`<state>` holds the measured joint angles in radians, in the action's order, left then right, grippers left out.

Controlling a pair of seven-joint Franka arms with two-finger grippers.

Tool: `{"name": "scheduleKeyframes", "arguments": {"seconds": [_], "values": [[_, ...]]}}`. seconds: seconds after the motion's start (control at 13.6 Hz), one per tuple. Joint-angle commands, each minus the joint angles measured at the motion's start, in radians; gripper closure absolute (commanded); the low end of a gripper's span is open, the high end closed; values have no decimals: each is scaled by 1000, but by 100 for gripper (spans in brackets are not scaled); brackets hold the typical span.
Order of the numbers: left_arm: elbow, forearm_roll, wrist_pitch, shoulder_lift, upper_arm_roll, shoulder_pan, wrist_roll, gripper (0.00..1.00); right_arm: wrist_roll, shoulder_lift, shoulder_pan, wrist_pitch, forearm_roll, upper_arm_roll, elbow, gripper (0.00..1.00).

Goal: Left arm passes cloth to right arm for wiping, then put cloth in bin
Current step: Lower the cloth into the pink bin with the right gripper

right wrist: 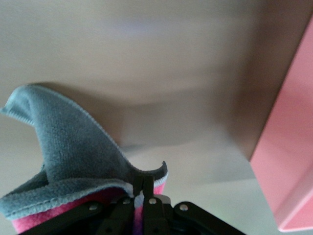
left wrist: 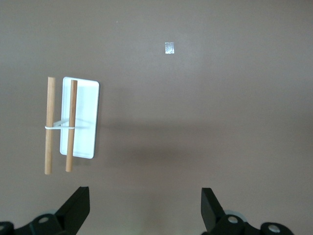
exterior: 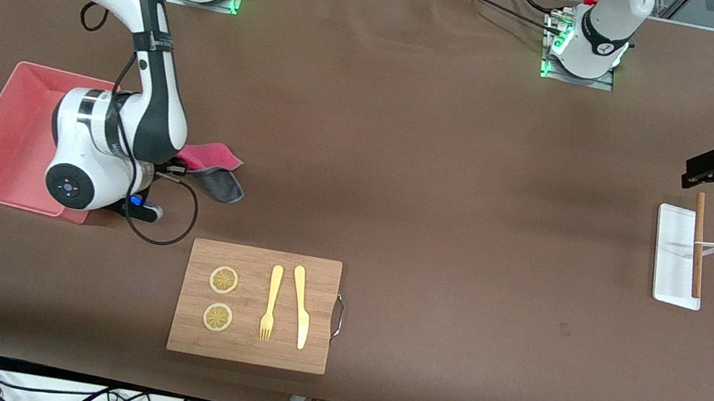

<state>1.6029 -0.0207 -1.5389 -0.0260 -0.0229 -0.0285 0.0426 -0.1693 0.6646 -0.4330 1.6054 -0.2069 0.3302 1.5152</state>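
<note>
- The wooden cutting board (exterior: 255, 305) lies nearest the front camera, carrying a fork (exterior: 270, 303), a knife (exterior: 301, 307) and two lemon slices (exterior: 224, 280); it has no part in the task.
- The cloth (exterior: 213, 168) is clamped between the fingers of the right gripper (right wrist: 145, 191), pink face and grey face both showing, hanging low beside the bin (exterior: 2, 130) at the right arm's end of the desk (exterior: 443, 171).
- Judging by that grip, the hand-over looks done, and either the wiping or the carry to the bin is in hand.
- The next move calls for lifting the cloth above the bin's tall wall, moving over the open box and only then spreading the fingers.
- The left gripper (left wrist: 145, 205) waits with its fingers apart and empty, over the desk near a white tray (exterior: 675, 249) and two wooden sticks (exterior: 713, 245) bound by a band.
</note>
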Motion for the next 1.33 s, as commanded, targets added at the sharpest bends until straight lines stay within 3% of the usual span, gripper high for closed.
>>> {"name": "scheduleKeyframes", "arguments": {"seconds": [0.0, 0.15, 0.37, 0.66, 0.88, 1.25], "values": [[-23, -8, -4, -17, 0, -31, -82, 0, 19, -95, 0, -82, 17, 7, -15, 100], [-24, -8, -4, -29, 0, -37, -119, 0, 42, -141, -1, -152, 26, 67, -29, 100], [-26, -8, -4, -31, 0, -42, -119, 0, 183, -183, 0, -183, 113, 142, -30, 100], [-27, -8, -3, -32, -2, -42, -119, 0, 417, -171, 5, -199, 129, 311, -30, 100], [-27, -8, -4, -32, -2, -42, -119, 0, 510, -168, 49, -179, 211, 325, -29, 100], [-27, -8, -4, -32, -2, -41, -119, 0, 652, -88, 148, -64, 207, 322, -20, 100]]}}
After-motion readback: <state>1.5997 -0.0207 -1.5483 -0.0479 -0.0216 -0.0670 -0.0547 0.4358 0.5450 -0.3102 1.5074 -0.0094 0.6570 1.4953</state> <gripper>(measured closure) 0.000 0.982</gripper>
